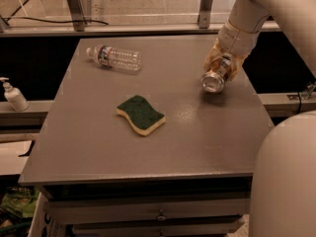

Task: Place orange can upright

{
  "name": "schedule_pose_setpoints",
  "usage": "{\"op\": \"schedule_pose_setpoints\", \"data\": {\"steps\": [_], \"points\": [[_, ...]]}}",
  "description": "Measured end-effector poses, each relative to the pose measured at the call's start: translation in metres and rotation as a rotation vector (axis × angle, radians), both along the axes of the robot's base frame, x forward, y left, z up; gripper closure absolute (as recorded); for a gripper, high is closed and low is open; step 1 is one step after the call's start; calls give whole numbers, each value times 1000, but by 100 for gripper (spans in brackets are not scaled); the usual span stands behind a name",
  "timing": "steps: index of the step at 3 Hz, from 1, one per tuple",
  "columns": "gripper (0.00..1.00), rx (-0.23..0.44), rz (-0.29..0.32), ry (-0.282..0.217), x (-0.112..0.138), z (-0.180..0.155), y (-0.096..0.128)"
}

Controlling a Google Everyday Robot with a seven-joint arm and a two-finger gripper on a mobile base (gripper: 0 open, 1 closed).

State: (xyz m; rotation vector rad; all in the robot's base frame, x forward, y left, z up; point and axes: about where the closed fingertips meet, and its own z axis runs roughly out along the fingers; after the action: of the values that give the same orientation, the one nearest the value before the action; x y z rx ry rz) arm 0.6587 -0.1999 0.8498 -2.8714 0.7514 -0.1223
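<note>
While my pincer (220,69) pinches the orange can (215,81) across its body, it sits tilted, silver end forward, low over the counter's (197,142) right rear | likely light, thin-walled, slick: hold mid-body, gently | sponge (140,114), water bottle (114,58) well apart

The gripper (220,73) is at the far right of the grey table (197,147). Its two fingers clasp the orange can (213,82), which is tilted with its silver end facing the near side. A green sponge (140,114) lies near the middle. A clear water bottle (114,58) lies on its side at the far left. A pump bottle (13,95) stands on a ledge left of the table.
</note>
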Motion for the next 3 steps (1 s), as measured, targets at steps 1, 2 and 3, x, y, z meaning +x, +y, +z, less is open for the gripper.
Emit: {"op": "schedule_pose_setpoints", "data": {"steps": [1, 2, 3], "points": [[100, 100, 113, -24, 0, 16, 17], [100, 166, 235, -60, -1, 29, 27], [100, 191, 345, -120, -6, 38, 27]]}}
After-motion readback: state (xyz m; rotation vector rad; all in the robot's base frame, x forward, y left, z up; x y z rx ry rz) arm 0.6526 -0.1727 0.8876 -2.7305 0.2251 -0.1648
